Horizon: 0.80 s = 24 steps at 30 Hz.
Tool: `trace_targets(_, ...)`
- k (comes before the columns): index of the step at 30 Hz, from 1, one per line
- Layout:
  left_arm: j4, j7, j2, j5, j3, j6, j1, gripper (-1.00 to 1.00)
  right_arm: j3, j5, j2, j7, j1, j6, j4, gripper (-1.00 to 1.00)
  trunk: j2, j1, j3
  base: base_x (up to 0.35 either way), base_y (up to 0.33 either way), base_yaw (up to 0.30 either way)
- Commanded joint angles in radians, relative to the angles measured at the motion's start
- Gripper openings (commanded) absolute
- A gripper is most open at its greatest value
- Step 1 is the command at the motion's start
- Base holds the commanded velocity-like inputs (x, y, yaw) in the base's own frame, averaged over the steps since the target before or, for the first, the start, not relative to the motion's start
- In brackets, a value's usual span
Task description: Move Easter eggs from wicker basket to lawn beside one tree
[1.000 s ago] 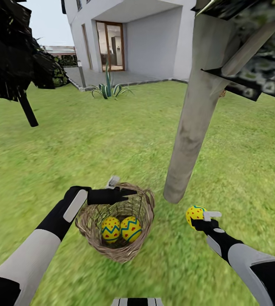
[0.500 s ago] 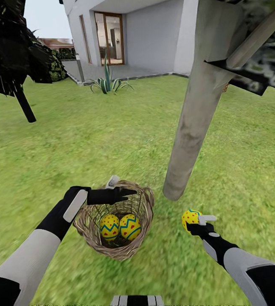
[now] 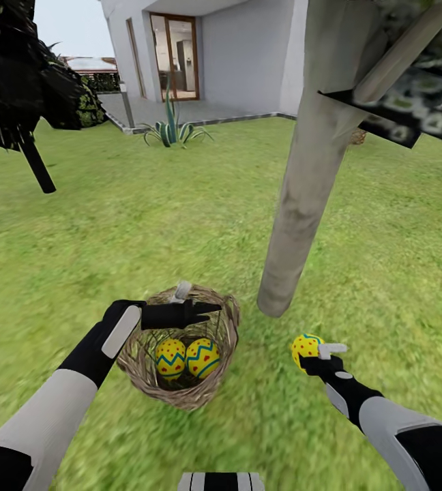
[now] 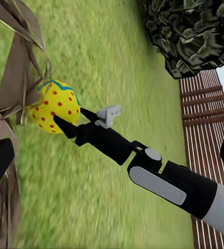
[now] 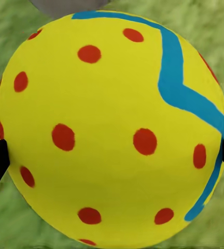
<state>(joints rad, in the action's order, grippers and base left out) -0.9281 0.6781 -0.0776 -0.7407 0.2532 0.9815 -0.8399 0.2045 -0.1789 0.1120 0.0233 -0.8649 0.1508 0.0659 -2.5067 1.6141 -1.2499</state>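
Easter eggs: three counted, two in the wicker basket [image 3: 183, 354], one in the right gripper [image 3: 314, 354].

Two eggs [image 3: 170, 359] [image 3: 203, 357] lie side by side, touching, at the basket's bottom; the third egg [image 3: 306, 346] is clamped between the right gripper's fingers (both dark fingertips press its sides in the right wrist view), above the lawn [image 3: 146, 225] near the foot of the tree [image 3: 303, 198]; the left gripper [image 3: 204, 311] reaches over the basket's rim, and whether it is open or closed I cannot tell; the basket sits on the grass just beside the trunk; farther off stand a black-leaved tree [image 3: 23, 95], a spiky plant [image 3: 172, 131], a white house [image 3: 234, 54]; a brown slatted fence [image 4: 208, 155] shows in the left wrist view.
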Motion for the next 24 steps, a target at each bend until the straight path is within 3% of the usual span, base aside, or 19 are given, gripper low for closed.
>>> trace_targets(1,-0.001,0.003,-0.001,0.0,0.001,0.003,-0.001,1.0,0.009,-0.01,0.0,0.003,0.0,0.003,0.0,-1.0,0.0,0.0,-0.001,-0.153,-0.287,0.0)
trace_targets(8,-0.001,0.003,0.0,0.0,0.001,0.003,0.0,1.0,0.009,-0.01,0.0,0.003,0.0,0.003,0.0,-1.0,0.0,0.0,-0.001,-0.101,-0.272,0.215)
trace_targets(19,0.0,0.005,-0.001,0.0,0.001,0.002,0.007,1.0,0.01,-0.01,0.0,0.003,0.0,0.001,-0.001,-1.0,0.0,0.0,-0.001,0.142,-0.17,0.292)
trace_targets(24,-0.005,0.013,-0.001,-0.001,0.001,0.002,0.016,1.0,0.007,-0.012,0.004,0.003,-0.002,0.016,-0.001,-1.0,0.0,0.0,-0.001,0.03,-0.031,0.064)
